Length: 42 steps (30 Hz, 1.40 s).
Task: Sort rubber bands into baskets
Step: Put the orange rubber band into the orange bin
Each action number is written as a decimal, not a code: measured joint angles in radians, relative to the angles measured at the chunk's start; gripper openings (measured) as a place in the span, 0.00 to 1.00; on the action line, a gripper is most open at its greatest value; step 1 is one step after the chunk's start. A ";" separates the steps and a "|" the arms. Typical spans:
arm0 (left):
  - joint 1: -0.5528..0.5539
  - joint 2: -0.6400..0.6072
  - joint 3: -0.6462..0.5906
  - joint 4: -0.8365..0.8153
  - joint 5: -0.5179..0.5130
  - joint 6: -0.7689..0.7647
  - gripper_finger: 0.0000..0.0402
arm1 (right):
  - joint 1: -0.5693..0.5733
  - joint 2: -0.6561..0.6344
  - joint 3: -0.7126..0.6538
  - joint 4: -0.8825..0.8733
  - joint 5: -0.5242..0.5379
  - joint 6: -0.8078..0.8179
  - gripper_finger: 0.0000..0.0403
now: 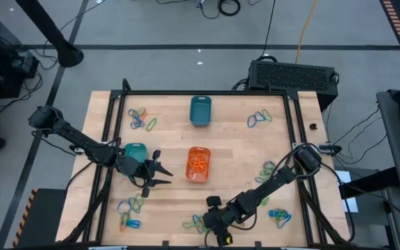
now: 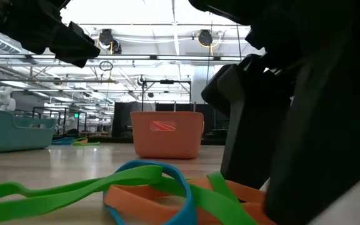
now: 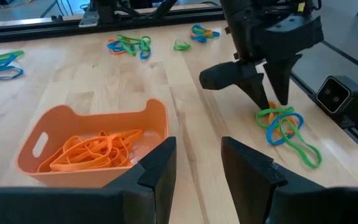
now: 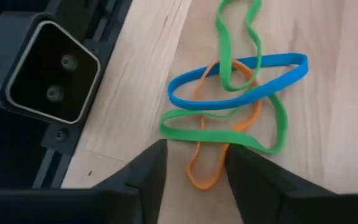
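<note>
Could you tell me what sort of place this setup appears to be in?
Probably a robotics lab or workshop hall: open ceiling with ducts, loose cables on a grey floor, and a framed wooden table.

3 baskets [image 1: 198, 164] mid-table, rubber bands [image 1: 142, 119] in 1 and scattered toward table [image 1: 235, 149] edges

Left gripper [image 1: 164, 175] hovers open mid-table; right gripper [image 4: 194, 163] points down, fingers parted.
</note>
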 joint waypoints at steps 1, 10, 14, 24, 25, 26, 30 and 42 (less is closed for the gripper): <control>0.000 0.000 0.000 0.000 0.000 0.000 0.33 | -0.002 0.000 0.000 -0.008 0.004 0.000 0.31; 0.000 0.000 0.000 0.004 0.000 0.000 0.33 | -0.007 -0.037 0.000 -0.148 0.013 0.000 0.03; 0.000 0.000 0.000 0.004 0.000 0.000 0.33 | -0.025 -0.094 -0.004 -0.281 0.016 -0.033 0.01; 0.000 0.000 0.000 0.005 -0.001 -0.001 0.33 | -0.083 -0.226 -0.003 -0.510 0.126 -0.061 0.00; 0.000 0.000 0.000 0.005 -0.001 0.000 0.33 | -0.084 -0.233 -0.003 -0.511 0.145 -0.066 0.00; 0.000 0.000 0.000 0.005 -0.001 0.000 0.33 | -0.084 -0.237 -0.003 -0.506 0.155 -0.072 0.00; 0.000 0.000 0.000 0.005 -0.001 0.003 0.33 | -0.082 -0.238 -0.003 -0.438 0.148 -0.106 0.00; 0.000 0.000 0.000 0.004 -0.003 0.002 0.33 | -0.122 -0.241 0.044 -0.334 0.184 -0.248 0.00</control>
